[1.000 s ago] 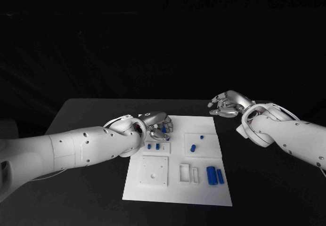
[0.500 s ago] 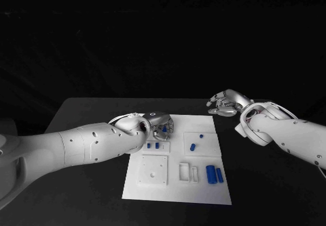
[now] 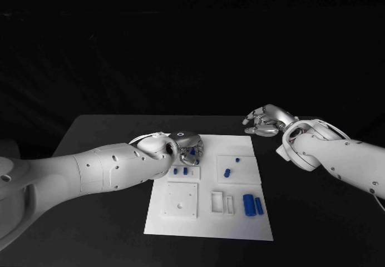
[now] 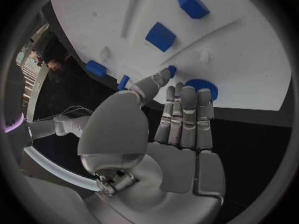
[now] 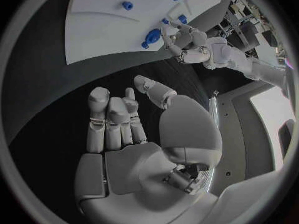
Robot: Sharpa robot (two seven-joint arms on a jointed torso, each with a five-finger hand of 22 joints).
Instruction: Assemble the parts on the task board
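Note:
The white task board (image 3: 210,217) lies mid-table. My left hand (image 3: 189,149) hovers low over its far left corner, fingers stretched out side by side, thumb apart. In the left wrist view the fingertips (image 4: 187,93) lie at a round blue part (image 4: 202,86); the thumb tip is beside a small blue piece (image 4: 172,70). Nothing is gripped. Two small blue blocks (image 3: 181,172) stand in a recess just nearer me. A blue peg (image 3: 237,162), a short blue piece (image 3: 228,173) and two blue cylinders (image 3: 252,204) are further right. My right hand (image 3: 267,121) hangs empty beyond the far right corner.
Bare black table (image 3: 321,222) surrounds the board. A square plate (image 3: 182,203) and narrow slots (image 3: 222,203) are set in the board's near half. In the right wrist view my left hand (image 5: 187,40) sits at the board's edge (image 5: 106,55).
My left forearm has rolled and come forward, and the hand has settled slightly lower over the far left corner. The right hand has barely moved.

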